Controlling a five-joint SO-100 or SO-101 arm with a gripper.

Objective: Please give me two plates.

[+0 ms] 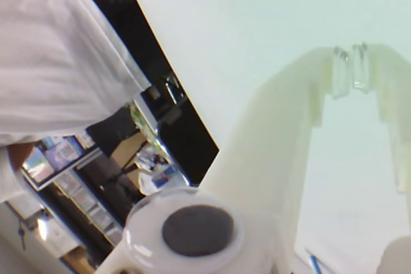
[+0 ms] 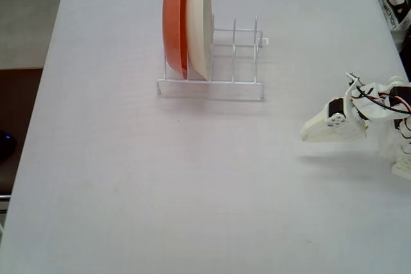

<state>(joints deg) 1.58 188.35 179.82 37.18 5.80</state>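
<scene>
Hand [image 2: 307, 135]: fingertips together, empty, low at table [image 2: 128, 158] right edge; rack [image 2: 212, 81] with orange plate [image 2: 174, 20] and cream plate [image 2: 200, 20] well apart.

Wide open white table [image 2: 192, 190] across the whole near half and left side in the fixed view, nothing to dodge there. The one obstacle sits up at the far middle: a clear wire rack [image 2: 212, 85] with an orange plate [image 2: 174, 20] and a cream-white plate [image 2: 200, 20] standing on edge in its left slots, touching or nearly so. The rack's right slots stand bare, just thin upright wires. The arm's own gripper [image 2: 308, 134] lies low by the right edge, well apart from the rack, with clear table between. In the wrist view its fingertips [image 1: 340, 72] nearly meet over plain tabletop, a person's white sleeve [image 1: 58, 56] beyond the table edge.
</scene>
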